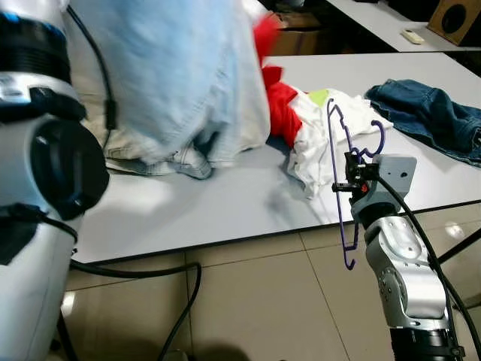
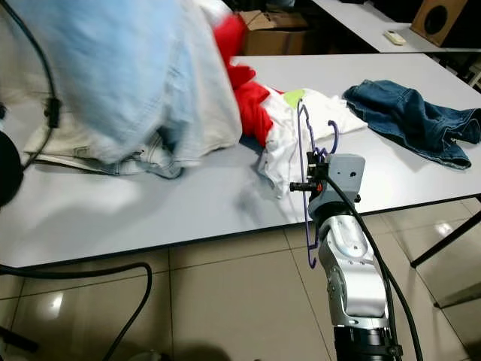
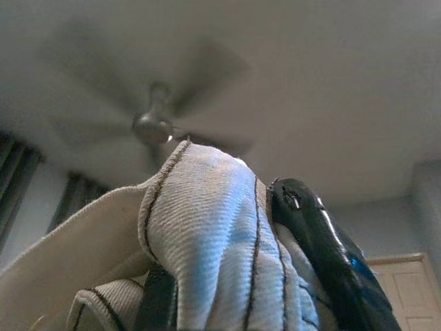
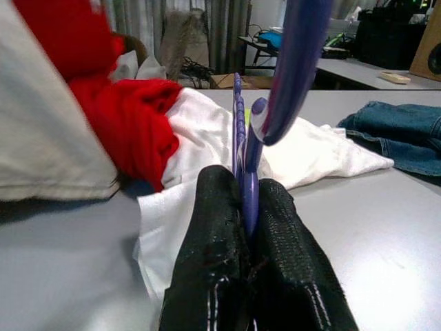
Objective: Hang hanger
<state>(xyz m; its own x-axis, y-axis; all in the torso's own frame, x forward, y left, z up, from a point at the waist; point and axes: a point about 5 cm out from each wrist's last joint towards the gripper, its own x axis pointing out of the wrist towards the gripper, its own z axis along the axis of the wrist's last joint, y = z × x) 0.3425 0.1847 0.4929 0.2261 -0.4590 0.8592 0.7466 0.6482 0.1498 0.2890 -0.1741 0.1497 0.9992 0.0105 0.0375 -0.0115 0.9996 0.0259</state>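
Right wrist view: the right hand [image 4: 248, 227] has its 2 fingers pressed together on a purple hanger [image 1: 342, 184], which stands near upright just off the near edge of the tabletop [image 1: 225, 203], hook end by the wrist. The left hand [image 3: 227, 276] is raised toward the ceiling, pinching a pale blue garment [image 1: 180, 75] that hangs over the tabletop. A white cloth [image 1: 316, 143], a red cloth [image 1: 282, 105] and jeans [image 1: 428, 113] lie beyond. Judgement: to do the step well, keep the pinch firm so the hanger does not swivel, hold it clear of the white cloth, and bring its end squarely to the garment's opening before any release. No rail is in view.
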